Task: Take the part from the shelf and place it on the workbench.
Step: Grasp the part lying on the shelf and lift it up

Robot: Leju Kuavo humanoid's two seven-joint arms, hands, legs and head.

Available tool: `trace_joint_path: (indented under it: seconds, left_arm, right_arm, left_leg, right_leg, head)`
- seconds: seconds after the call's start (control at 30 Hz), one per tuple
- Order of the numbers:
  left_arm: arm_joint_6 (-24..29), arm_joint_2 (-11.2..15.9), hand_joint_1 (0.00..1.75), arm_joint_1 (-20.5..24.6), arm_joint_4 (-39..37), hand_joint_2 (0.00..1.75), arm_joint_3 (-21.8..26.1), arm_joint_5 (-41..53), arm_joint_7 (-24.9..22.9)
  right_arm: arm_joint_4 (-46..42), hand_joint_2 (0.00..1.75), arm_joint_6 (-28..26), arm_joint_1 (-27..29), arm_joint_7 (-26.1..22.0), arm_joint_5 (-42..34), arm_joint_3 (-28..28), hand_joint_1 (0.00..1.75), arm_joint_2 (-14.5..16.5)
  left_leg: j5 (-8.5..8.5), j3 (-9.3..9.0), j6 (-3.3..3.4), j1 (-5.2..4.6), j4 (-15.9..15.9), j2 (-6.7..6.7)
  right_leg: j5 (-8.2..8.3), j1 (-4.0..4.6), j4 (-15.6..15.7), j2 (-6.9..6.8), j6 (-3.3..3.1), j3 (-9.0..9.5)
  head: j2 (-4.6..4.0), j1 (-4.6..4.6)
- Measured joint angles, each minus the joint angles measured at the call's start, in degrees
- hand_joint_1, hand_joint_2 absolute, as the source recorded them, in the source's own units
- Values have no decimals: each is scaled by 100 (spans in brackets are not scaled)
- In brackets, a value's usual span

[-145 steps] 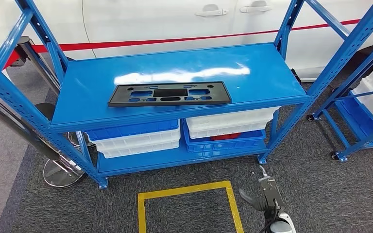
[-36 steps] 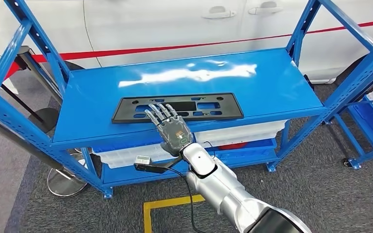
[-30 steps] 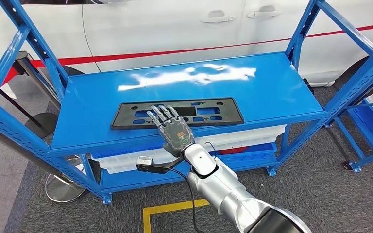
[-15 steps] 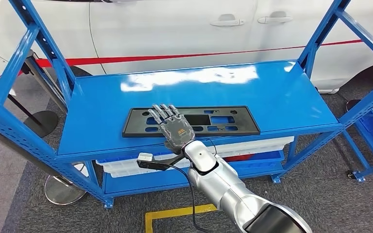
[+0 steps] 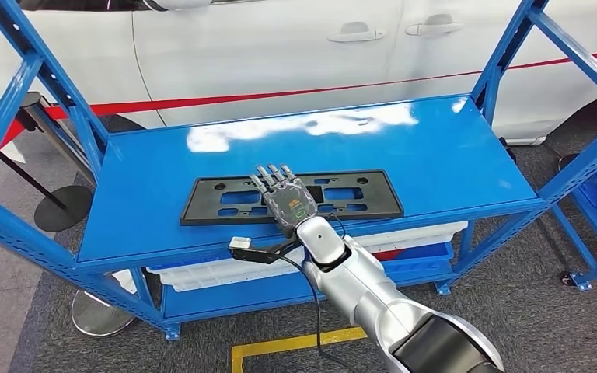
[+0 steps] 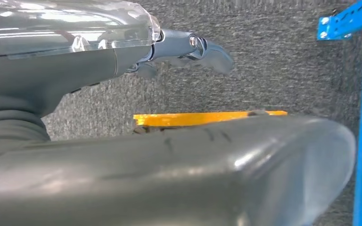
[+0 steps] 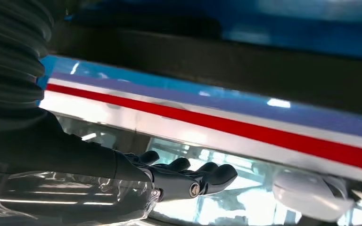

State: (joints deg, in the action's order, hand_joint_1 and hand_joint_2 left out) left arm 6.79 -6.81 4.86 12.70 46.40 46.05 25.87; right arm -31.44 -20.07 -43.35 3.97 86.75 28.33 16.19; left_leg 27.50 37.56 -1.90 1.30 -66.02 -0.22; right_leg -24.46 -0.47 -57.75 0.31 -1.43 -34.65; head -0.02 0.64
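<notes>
Right hand [image 5: 288, 200] spread flat above black part [image 5: 357, 203] on shelf [image 5: 451, 155]; reaching step, grasp comes next: fingers must close on near edge.

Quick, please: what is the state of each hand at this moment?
Left hand: holds nothing, hanging above the floor; open.
Right hand: open, fingers straight, lying over the black part on the shelf, no grip.

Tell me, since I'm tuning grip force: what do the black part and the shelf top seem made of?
Black part: likely moulded plastic, matte, thin, with cut-out slots. Shelf top: probably painted sheet metal, glossy blue, showing bright reflections. The right hand lies over the part.
</notes>
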Motion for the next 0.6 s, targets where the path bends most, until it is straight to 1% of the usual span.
trace_joint_path:
  seconds: [0.03,0.07,0.1,0.13,0.17,0.2,0.23,0.27,0.3,0.33,0.37,0.4,0.43,0.47,0.5,0.53,0.57,0.6]
  left_arm:
    - [-16,8,0,14,0,0,0,18,1]
    - [-32,12,0,32,0,0,0,42,-1]
    - [-44,13,0,47,0,0,-1,62,-4]
    - [-52,13,0,58,0,0,-1,84,-10]
    - [-56,12,0,65,0,0,-2,107,-19]
    - [-63,10,0,66,0,0,-3,124,-33]
    - [-69,9,0,72,0,0,-3,143,-49]
    - [-74,8,0,84,0,0,-4,162,-70]
    - [-79,8,0,99,0,0,-6,179,-96]
    - [-82,8,0,116,0,0,-7,196,-122]
    - [-87,8,0,129,0,0,-9,213,-150]
    - [-95,8,0,136,0,0,-10,226,-172]
    - [-105,7,0,140,0,0,-11,238,-189]
    - [-120,3,0,144,0,0,-15,249,-198]
    - [-135,-3,0,150,0,0,-20,258,-202]
    - [-148,-12,0,157,0,0,-28,264,-203]
    - [-158,-20,0,167,0,0,-37,273,-204]
    - [-163,-27,0,177,0,0,-45,281,-206]
  right_arm:
    - [38,175,82,-42,93,55,-1,84,-15]
    - [79,175,163,-87,197,105,-3,128,-35]
    - [124,175,244,-127,305,142,-12,171,-63]
    - [170,175,329,-161,411,164,-32,175,-96]
    - [215,175,404,-191,503,170,-65,175,-128]
    - [253,175,460,-215,566,153,-111,175,-163]
    - [285,175,493,-241,599,122,-166,175,-197]
    - [317,175,513,-266,611,88,-228,175,-236]
    - [349,175,527,-280,612,53,-292,175,-278]
    - [384,175,536,-284,612,21,-356,175,-322]
    - [419,175,535,-276,611,-9,-421,175,-367]
    - [449,175,526,-263,610,-37,-484,175,-403]
    - [474,175,515,-252,609,-64,-545,175,-436]
    - [492,175,500,-245,606,-91,-604,175,-462]
    - [503,175,486,-243,603,-115,-661,175,-484]
    - [509,175,465,-243,597,-142,-718,175,-506]
    - [511,175,437,-242,586,-171,-778,175,-522]
    - [511,175,407,-240,572,-193,-836,175,-534]
  left_leg:
    - [-150,-161,8,-5,359,3]
    - [-235,-275,33,-14,608,0]
    - [-245,-326,63,-28,724,-5]
    - [-229,-334,96,-46,734,-14]
    - [-238,-329,140,-42,741,-21]
    - [-249,-333,175,-36,759,-20]
    - [-262,-340,215,-27,777,-17]
    - [-273,-347,253,-17,795,-12]
    - [-276,-351,279,-16,802,-9]
    - [-274,-350,298,-19,801,-8]
    - [-271,-351,305,-21,798,-10]
    - [-266,-353,308,-23,795,-11]
    - [-261,-357,308,-23,789,-13]
    - [-253,-364,303,-23,783,-14]
    - [-242,-374,293,-23,779,-15]
    - [-230,-379,277,-34,772,-17]
    - [-219,-381,257,-43,767,-19]
    - [-212,-382,232,-52,766,-19]
  right_leg:
    - [-24,6,-31,5,27,-3]
    - [-41,13,-57,8,57,-12]
    - [-49,21,-72,8,87,-22]
    - [-47,28,-75,7,116,-30]
    - [-45,27,-71,5,146,-31]
    - [-66,18,-92,3,177,-35]
    - [-126,11,-173,1,207,-70]
    - [-244,3,-366,0,235,-159]
    - [-406,-7,-681,-2,258,-308]
    - [-576,-11,-1061,-2,276,-497]
    - [-698,-17,-1415,-2,290,-679]
    - [-730,-22,-1628,-2,298,-799]
    - [-651,-25,-1623,-3,296,-818]
    - [-478,-27,-1398,-3,285,-725]
    - [-261,-26,-1009,-4,264,-547]
    - [-101,-14,-615,-3,241,-361]
    - [3,-1,-309,-2,219,-218]
    - [36,14,-139,0,201,-140]
  head:
    - [0,1]
    - [1,0]
    - [1,-1]
    - [1,-2]
    - [1,-2]
    - [0,-3]
    - [0,-3]
    - [0,-3]
    - [0,-3]
    - [0,-3]
    - [0,-3]
    - [0,-4]
    - [0,-4]
    - [0,-4]
    - [0,-4]
    - [0,-4]
    - [0,-4]
    - [0,-4]
